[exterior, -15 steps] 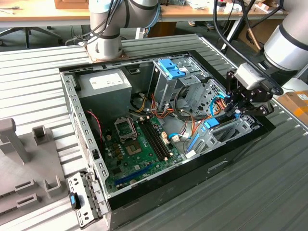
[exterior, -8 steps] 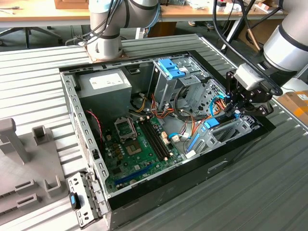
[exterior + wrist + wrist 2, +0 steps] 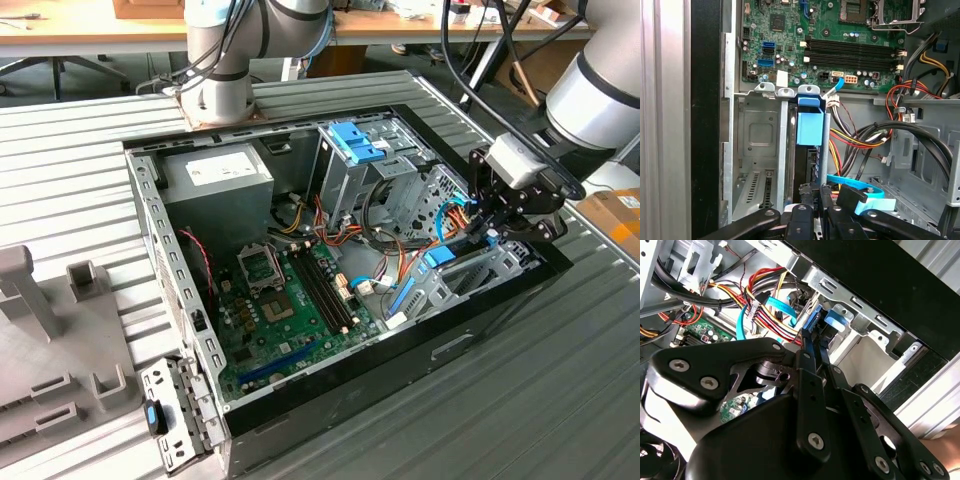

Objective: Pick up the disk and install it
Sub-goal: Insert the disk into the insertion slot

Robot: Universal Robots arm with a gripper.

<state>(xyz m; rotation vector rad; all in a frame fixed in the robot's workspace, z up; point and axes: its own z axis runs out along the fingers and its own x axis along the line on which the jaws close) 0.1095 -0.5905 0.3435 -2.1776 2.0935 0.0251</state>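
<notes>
Black computer case [image 3: 400,355] on ribbed grey metal counter [image 3: 520,420], wooden bench [image 3: 80,40] behind, black tool [image 3: 490,235] clamping blue-railed black disk [image 3: 810,127]

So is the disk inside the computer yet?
In, at least partly: the disk stands on edge in the metal bay, gripper at its end.

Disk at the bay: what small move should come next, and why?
Probably ease the disk a little deeper into its slot. In the second wrist view the gripper looks shut on its blue rail. In the first wrist view the disk stands on edge between the walls of the grey bay, lined up, but whether it is seated cannot be told.
</notes>
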